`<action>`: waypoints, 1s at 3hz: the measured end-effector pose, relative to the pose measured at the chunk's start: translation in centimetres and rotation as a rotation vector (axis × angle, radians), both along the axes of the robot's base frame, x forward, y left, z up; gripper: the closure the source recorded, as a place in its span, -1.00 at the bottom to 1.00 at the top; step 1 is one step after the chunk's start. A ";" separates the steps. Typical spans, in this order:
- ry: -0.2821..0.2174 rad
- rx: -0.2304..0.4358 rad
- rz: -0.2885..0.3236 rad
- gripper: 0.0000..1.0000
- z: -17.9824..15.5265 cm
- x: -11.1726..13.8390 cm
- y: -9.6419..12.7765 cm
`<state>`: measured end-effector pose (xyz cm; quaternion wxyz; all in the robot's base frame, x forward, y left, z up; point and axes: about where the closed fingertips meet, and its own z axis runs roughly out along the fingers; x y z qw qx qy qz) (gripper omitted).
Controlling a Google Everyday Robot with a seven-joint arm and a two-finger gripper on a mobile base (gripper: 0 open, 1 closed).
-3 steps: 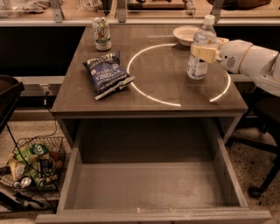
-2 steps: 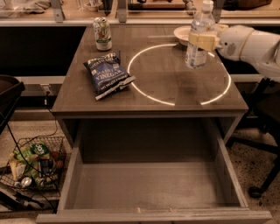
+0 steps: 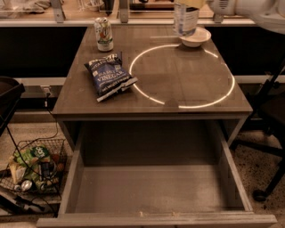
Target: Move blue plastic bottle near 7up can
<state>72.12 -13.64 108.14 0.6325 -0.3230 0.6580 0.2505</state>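
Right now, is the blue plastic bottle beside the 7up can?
No, the gripper at the top edge holds the blue plastic bottle by the bowl, well apart from the 7up can.

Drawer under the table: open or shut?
Open: the drawer is pulled out toward the camera, floor and side walls exposed. The pincer is at the top edge, gripping the blue plastic bottle.

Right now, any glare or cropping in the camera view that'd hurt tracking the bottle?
Camera view: a bright light ring glares off the table, clear of the 7up can. The blue plastic bottle and the gripper shut on it are cut off by the top edge. The light is warm and dim, and the open drawer is shadowed.
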 end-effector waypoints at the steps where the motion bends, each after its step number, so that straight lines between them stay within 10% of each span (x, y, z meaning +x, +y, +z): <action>1: 0.052 -0.001 0.016 1.00 0.5 1.8 5.2; 3: 0.170 0.153 -0.081 1.00 -4.6 4.1 11.7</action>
